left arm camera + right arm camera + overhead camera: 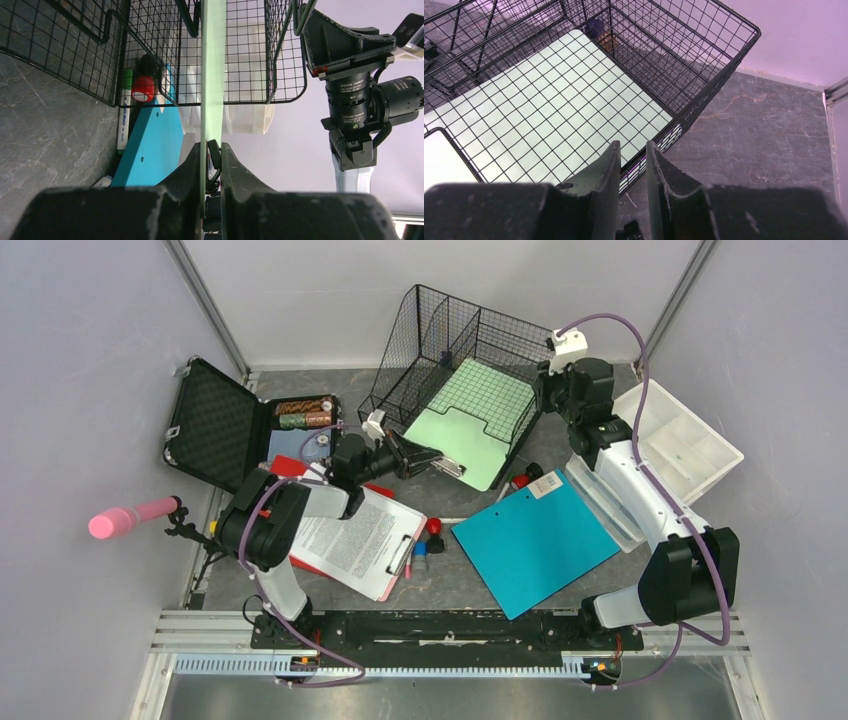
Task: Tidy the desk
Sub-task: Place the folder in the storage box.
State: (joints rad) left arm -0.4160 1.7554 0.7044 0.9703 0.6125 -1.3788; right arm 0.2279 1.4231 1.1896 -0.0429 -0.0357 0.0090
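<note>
- Closest were the two black fingers (pixel 192 165) of the left hand (pixel 211 149). They were squeezed onto the thin edge of a pale green clipboard (pixel 212 75), right by its metal clip (pixel 214 156).
- That green clipboard stuck half out of the open front of a black wire basket (pixel 440 325). Its far end was between the basket's wire shelves.
- On the other side, the right hand (pixel 632 146) was closing just beside the low side wall of the basket, with its fingers still partly open.
- Under it all lay the worktop (pixel 769 125), dark grey like stone, with pale walls around it and a rail (pixel 450 628) along the near edge.
- One blue clipboard (pixel 535 540) lay flat near the right arm, and a clipboard with a printed page (pixel 355 540) lay near the left arm.
- At the back left a black case (pixel 215 425) stood open, and a white tray (pixel 680 440) sat at the right.
</note>
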